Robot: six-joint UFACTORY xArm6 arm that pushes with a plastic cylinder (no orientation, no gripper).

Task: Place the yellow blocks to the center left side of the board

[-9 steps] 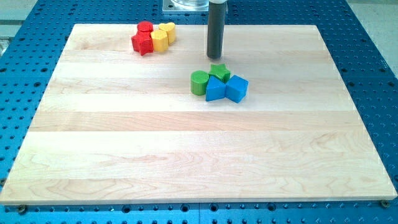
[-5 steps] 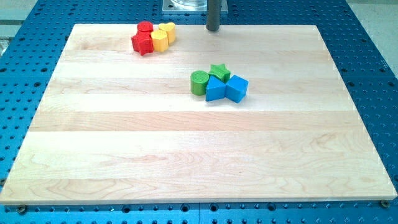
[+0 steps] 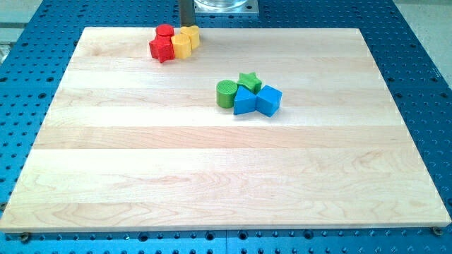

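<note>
Wooden board (image 3: 212,176) carries red-yellow block cluster (image 3: 174,41), green-blue block cluster (image 3: 248,94).

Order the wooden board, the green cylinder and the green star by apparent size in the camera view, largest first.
1. wooden board, by far the largest.
2. green cylinder.
3. green star, slightly smaller looking; it sits a bit farther up the view, so this gap is unsure.

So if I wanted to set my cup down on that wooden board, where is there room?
Plenty: the whole half of the board below the green and blue cluster, and both side strips. It is crowded only near the top, left of centre, where the red blocks and yellow blocks huddle, with my tip right behind them.
</note>
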